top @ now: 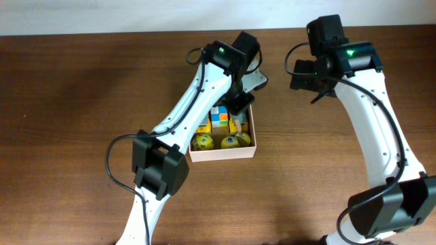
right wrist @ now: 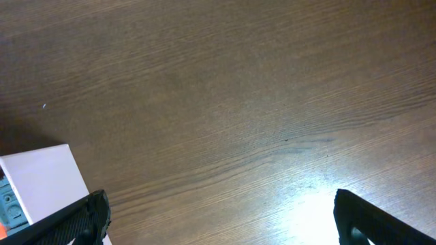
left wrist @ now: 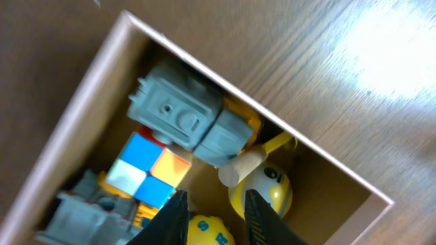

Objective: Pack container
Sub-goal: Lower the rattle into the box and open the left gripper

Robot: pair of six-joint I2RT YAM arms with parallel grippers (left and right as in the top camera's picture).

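Keep left jaws, narrow and empty, centred over the toys [left wrist: 178, 121] in the container [top: 221, 155] at mid-desk [top: 68, 102], then lift vertically clear of its walls, right jaws parked wide alongside.

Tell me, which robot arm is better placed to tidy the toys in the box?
Left. The left gripper hangs right above the toys in the container; the right gripper is off over the table beside it.

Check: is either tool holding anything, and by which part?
Nothing held: left tool hangs empty over the box; right tool is wide open above the table.
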